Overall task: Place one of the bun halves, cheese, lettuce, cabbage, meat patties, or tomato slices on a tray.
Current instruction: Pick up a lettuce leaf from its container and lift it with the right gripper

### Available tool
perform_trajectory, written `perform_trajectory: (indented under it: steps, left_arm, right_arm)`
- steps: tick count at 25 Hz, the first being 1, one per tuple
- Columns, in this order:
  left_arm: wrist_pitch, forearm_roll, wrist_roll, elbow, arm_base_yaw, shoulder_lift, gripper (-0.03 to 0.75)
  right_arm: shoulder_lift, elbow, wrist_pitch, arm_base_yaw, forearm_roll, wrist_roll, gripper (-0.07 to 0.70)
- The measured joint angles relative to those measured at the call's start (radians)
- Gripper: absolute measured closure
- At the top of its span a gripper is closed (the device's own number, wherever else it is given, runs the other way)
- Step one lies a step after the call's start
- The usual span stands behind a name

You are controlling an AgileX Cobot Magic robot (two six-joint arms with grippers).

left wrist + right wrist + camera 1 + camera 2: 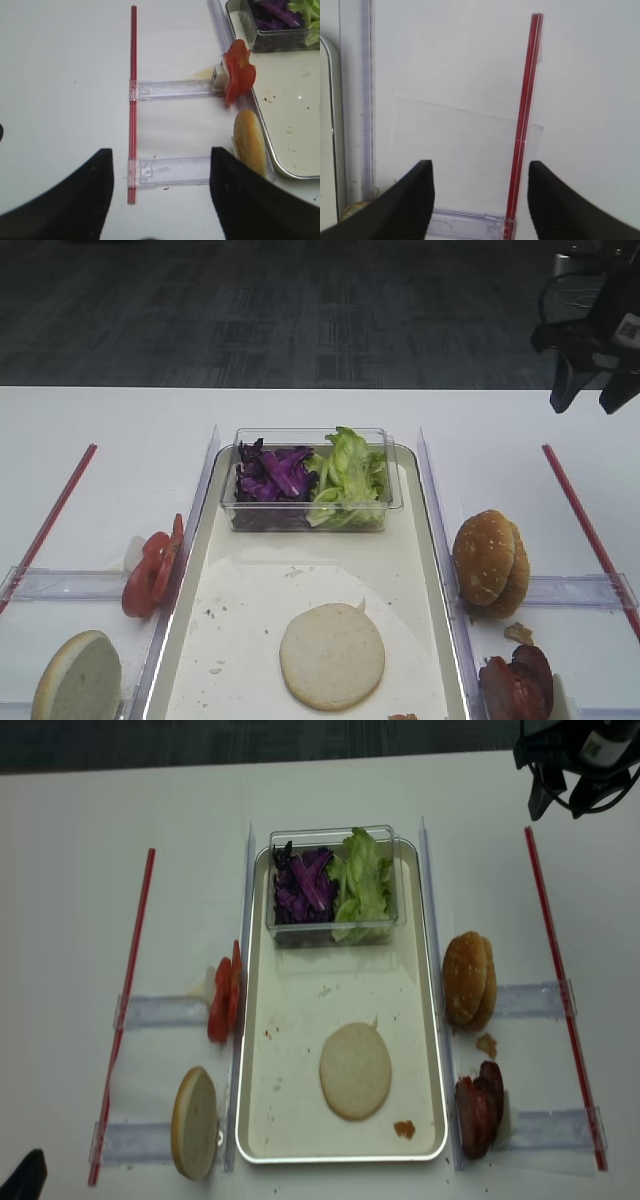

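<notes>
One pale flat-cut bun half [332,656] was already laid near the front of the cream metal-rimmed tray [417,540]. The right gripper [479,197] was seen well off its far right corner, jaws spread wide, empty. Probably best brought straight down over the sesame-domed bun halves [490,562] just right of that tray.

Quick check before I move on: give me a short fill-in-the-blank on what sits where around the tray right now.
1. The bun half lying flat on the tray shows its pale ____ face upward.
2. In the clear box, the lettuce lies to the ____ of the cabbage in the exterior high view.
3. The tomato slices stand outside the tray's ____ rim in that view.
4. The right gripper has its jaws ____, with nothing between them.

Missing words: cut; right; left; open
</notes>
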Motion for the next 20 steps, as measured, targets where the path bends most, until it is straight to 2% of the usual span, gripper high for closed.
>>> perform_trajectory:
  steps: [13, 15, 20]
  left_arm:
    - [0.000, 0.000, -0.001, 0.000, 0.000, 0.000, 0.315]
    - [0.000, 0.000, -0.001, 0.000, 0.000, 0.000, 0.315]
    - [0.000, -0.002, -0.001, 0.000, 0.000, 0.000, 0.315]
  right_arm:
    - [0.032, -0.026, 0.000, 0.013, -0.033, 0.000, 0.170]
    - [0.032, -0.026, 0.000, 0.046, -0.047, 0.007, 0.170]
    - [0.032, -0.033, 0.000, 0.190, -0.089, 0.055, 0.170]
